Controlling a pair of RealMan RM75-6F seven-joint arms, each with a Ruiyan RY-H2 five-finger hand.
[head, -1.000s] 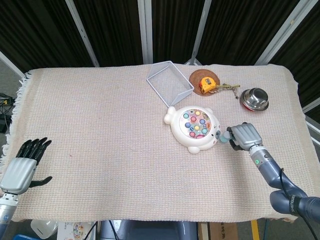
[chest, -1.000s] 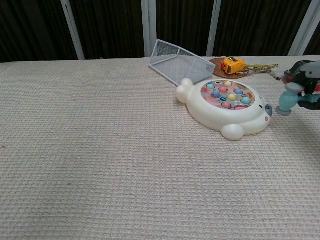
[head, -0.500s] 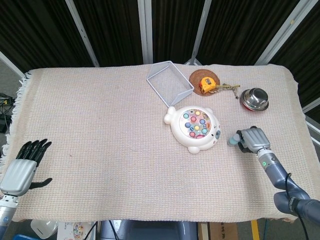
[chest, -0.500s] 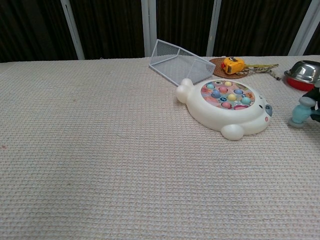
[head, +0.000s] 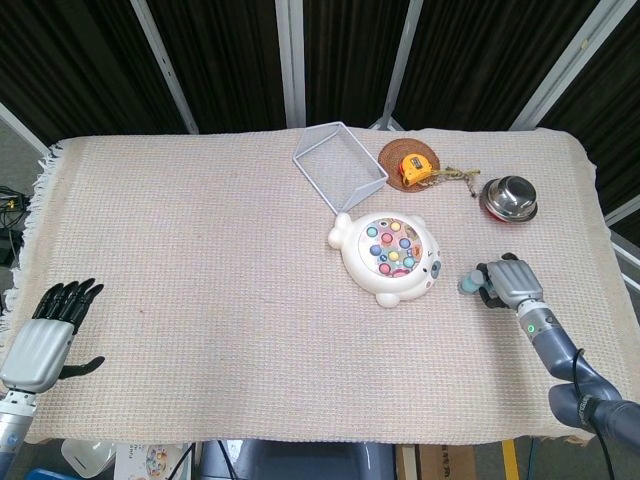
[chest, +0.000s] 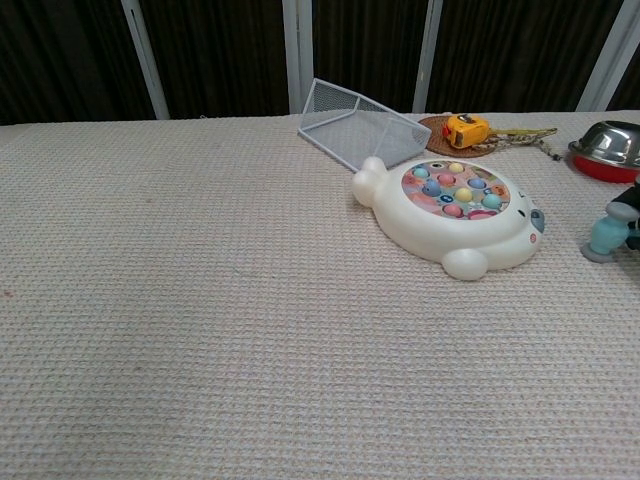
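Since a second ago the right hand has drawn back from the white toy game board, carrying the small blue toy hammer away from the board's edge and down to the cloth; over the last half second it has hardly shifted. Now the hammer's head rests on or just above the woven cloth (the chest view shows its grey face low against the weave), to the right of the board and clearly apart from it. The right hand's fingers are curled around the hammer's handle, gripping it, with the head sticking out toward the board.

The left hand lies at the near left corner of the cloth, well apart from everything else, much as it did before. Its fingers are stretched out and lie close side by side, the thumb sticking out to the side, and it holds nothing.

Beyond the game board, a wire mesh basket lies tipped on its side, nearly touching the board's rounded ear. To its right a yellow tape measure sits on a round brown coaster, and further right a steel bowl stands near the far right edge, beyond the right hand.
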